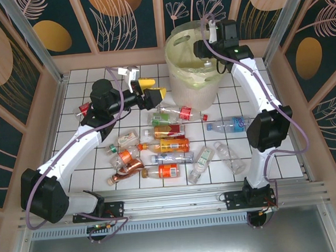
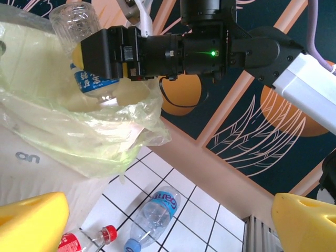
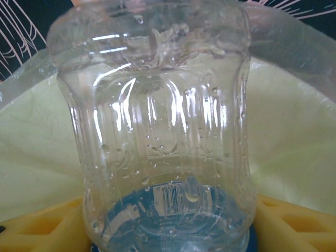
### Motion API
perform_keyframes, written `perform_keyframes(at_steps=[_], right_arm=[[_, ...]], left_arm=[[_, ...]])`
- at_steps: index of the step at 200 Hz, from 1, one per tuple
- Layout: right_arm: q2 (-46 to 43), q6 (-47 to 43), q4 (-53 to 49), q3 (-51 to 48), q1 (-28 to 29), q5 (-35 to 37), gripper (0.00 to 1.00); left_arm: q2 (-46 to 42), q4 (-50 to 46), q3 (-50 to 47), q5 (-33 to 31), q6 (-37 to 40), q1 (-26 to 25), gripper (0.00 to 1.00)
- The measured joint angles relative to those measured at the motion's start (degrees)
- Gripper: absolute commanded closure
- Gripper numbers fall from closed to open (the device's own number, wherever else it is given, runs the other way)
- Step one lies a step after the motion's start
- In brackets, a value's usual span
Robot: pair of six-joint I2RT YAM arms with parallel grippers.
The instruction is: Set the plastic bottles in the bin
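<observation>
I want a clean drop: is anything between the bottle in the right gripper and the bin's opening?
Nothing visible does. The right gripper is letting go of the clear bottle over the open mouth of the bin. Beneath it lies just the loose liner bag, draped over the rim and not covering the opening.

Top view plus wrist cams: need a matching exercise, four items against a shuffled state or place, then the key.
Items:
1. right gripper
2. left gripper
3. blue-cap bottle
4. bin

States and places:
A. lying on the tiles
B. open, holding nothing
C. lined with a yellow-green bag
D. letting go of a clear bottle over the bin

Pairs: 1-D, 2-B, 3-A, 4-C
</observation>
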Motion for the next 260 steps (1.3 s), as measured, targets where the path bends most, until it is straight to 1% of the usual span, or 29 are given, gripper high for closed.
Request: perform_keyframes(at_steps=[114, 170, 189, 240, 260], right_arm=[[0.28, -0.02, -4.59, -0.96, 0.0, -1.27, 0.29], [0.52, -0.68, -4.94, -0.94, 0.0, -1.27, 0.23], [0.52, -0.9, -5.51, -0.63, 0.0, -1.27, 0.18], [0.09, -1.07, -5.4, -0.48, 0.0, -1.46, 0.17], [-2.91, -1.11, -3.19, -3.76, 0.04, -1.9, 0.17]], left_arm=[[0.0, -3.13, -1.66, -1.51, 1.95, 0.0, 0.02], [-0.02, -5.75, -1.7, -2.58, 3.8, -0.04, 0.02], [-0.04, -6.56, -1.9, -2.86, 4.63, -0.04, 0.02], [-1.51, -8.52, -3.13, -3.78, 6.75, -0.04, 0.02], [-3.3, -9.35, -4.07, -4.33, 8.41, -0.04, 0.01]])
